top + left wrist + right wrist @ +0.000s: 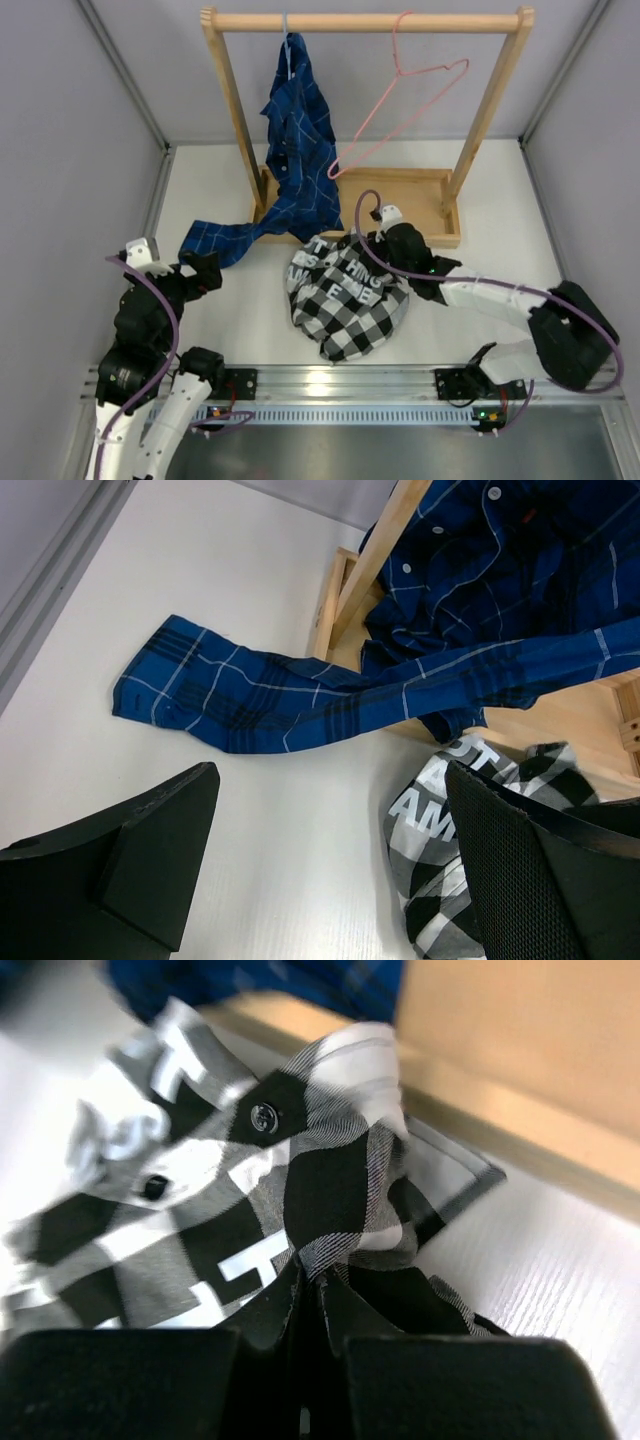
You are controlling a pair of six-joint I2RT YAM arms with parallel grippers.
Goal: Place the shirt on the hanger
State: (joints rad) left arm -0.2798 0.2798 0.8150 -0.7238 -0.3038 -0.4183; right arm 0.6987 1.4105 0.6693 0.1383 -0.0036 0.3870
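Black-and-white checked cloth of the shirt (345, 300) lies bunched on the table (500, 250), its far right edge pinched in the closed right gripper (308, 1295). Left gripper (330, 780) stands spread wide, well to its left. Beyond, the hanger (432, 68) hangs from the wooden rail (365, 20).

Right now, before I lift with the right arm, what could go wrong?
The right gripper pinches only a thin fold at the edge of the shirt; it may slip out.
The blue shirt hangs close behind; lifting could snag it.
The hanger hangs tilted on the rail; a bump might unhook it.
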